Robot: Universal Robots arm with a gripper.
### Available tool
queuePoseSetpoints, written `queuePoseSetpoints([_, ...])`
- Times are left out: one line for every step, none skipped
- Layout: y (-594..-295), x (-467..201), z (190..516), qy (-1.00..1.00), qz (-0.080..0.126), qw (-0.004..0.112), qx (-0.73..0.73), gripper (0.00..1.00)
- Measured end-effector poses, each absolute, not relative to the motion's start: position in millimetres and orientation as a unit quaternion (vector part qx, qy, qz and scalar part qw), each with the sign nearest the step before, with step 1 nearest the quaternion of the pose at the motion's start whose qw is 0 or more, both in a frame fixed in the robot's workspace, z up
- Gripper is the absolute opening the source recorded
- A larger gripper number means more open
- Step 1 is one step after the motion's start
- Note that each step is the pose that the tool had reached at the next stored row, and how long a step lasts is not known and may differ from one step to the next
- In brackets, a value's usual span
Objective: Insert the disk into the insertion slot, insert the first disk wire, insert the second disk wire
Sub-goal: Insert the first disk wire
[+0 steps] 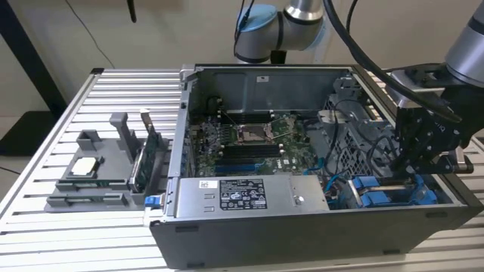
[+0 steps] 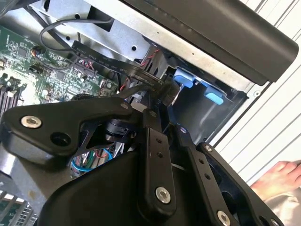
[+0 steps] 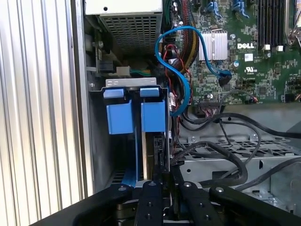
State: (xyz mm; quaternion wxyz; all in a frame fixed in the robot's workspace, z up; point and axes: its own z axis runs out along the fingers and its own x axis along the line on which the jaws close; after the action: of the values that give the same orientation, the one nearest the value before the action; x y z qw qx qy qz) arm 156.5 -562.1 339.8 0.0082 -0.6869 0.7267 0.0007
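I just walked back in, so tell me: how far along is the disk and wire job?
The disk looks already seated in the insertion slot, its blue tab level with its neighbour's. In hand: the tool sits low over that bay, with a black wire running up to it. Left: whether either wire is plugged in is hidden, so count both as open.

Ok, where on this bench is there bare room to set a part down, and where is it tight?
Bare slatted table lies beyond the grey fixture, beside the case's outer wall, and in front of the fixture. Crowded: the case corner where the gripper hangs among cables and blue carriers.
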Motion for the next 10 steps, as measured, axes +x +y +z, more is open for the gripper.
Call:
queuePoseSetpoints([-562.3, 156.5, 340.6, 0.727, 0.001, 0.008, -0.687, 0.19])
queuePoseSetpoints([-562.4, 156.5, 341.2, 0.727, 0.001, 0.008, -0.687, 0.19])
queuePoseSetpoints([-562.4, 156.5, 341.8, 0.727, 0.002, 0.008, -0.687, 0.19])
queuePoseSetpoints([-562.4, 156.5, 341.9, 0.727, 0.002, 0.008, -0.687, 0.19])
queuePoseSetpoints([-562.4, 156.5, 341.9, 0.727, 0.002, 0.008, -0.687, 0.19])
queuePoseSetpoints([-562.5, 156.5, 341.9, 0.727, 0.002, 0.008, -0.687, 0.19])
queuePoseSetpoints([-563.0, 156.6, 342.0, 0.727, 0.002, 0.008, -0.687, 0.19])
queuePoseSetpoints([-563.8, 156.8, 341.9, 0.727, 0.002, 0.008, -0.687, 0.19])
queuePoseSetpoints([-564.5, 156.9, 341.8, 0.727, 0.002, 0.009, -0.687, 0.19])
queuePoseSetpoints([-564.9, 157.0, 341.8, 0.727, 0.002, 0.009, -0.687, 0.19])
